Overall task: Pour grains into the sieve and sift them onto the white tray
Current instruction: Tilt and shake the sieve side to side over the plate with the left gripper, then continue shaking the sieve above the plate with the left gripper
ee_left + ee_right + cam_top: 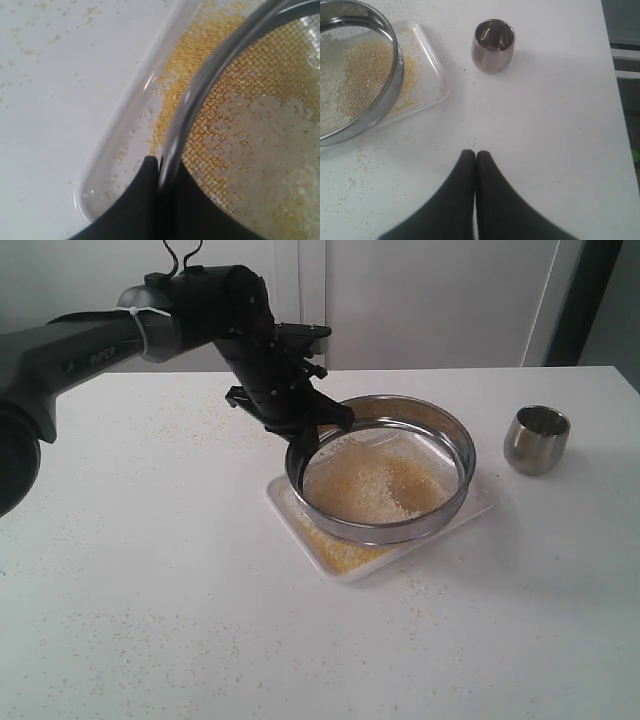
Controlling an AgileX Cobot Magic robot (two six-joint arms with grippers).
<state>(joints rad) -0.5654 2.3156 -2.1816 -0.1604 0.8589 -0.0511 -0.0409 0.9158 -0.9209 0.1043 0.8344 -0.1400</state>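
Steel cup (536,439) upright on white table (150,570) — stray specks scattered.

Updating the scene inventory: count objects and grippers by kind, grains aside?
sieve: 1
white tray: 1
steel cup: 1
grippers: 2 (left gripper shut on the sieve rim; right gripper shut, empty)
Total: 5

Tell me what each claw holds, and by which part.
The left claw grips the sieve by its steel rim wall, one finger on each side. The right claw is shut and holds nothing.
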